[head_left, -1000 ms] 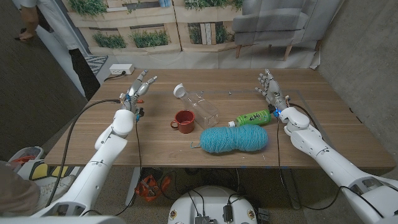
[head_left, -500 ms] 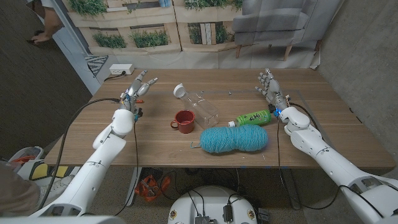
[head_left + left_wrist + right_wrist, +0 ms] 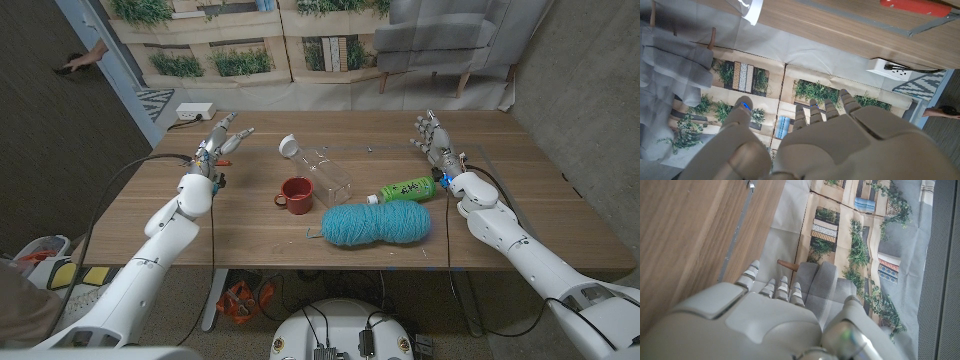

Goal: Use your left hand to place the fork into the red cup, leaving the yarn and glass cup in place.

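Left hand: the left hand [image 3: 222, 142] hovers at the upper left of the table [image 3: 250, 235], fingers spread and holding nothing.
Right hand: the right hand [image 3: 433, 140] stands at the upper right, fingers apart, empty.
Fork: I cannot make it out for certain. An orange-red object [image 3: 915, 7] lies on the wood close to the left hand in the left wrist view, and may be its handle.
Red cup: the red cup [image 3: 296, 193] stands upright at centre, just beside the glass cup [image 3: 325, 172], which lies on its side.
Yarn: the yarn [image 3: 376, 224] sits lower centre, touching a green bottle [image 3: 405, 188].
Changed: the left hand has turned slightly. A person's hand [image 3: 85, 58] at the top left has moved right with the door. The table things are unmoved.
Meaning: nothing is grasped yet, so the pickup is likely still ahead.
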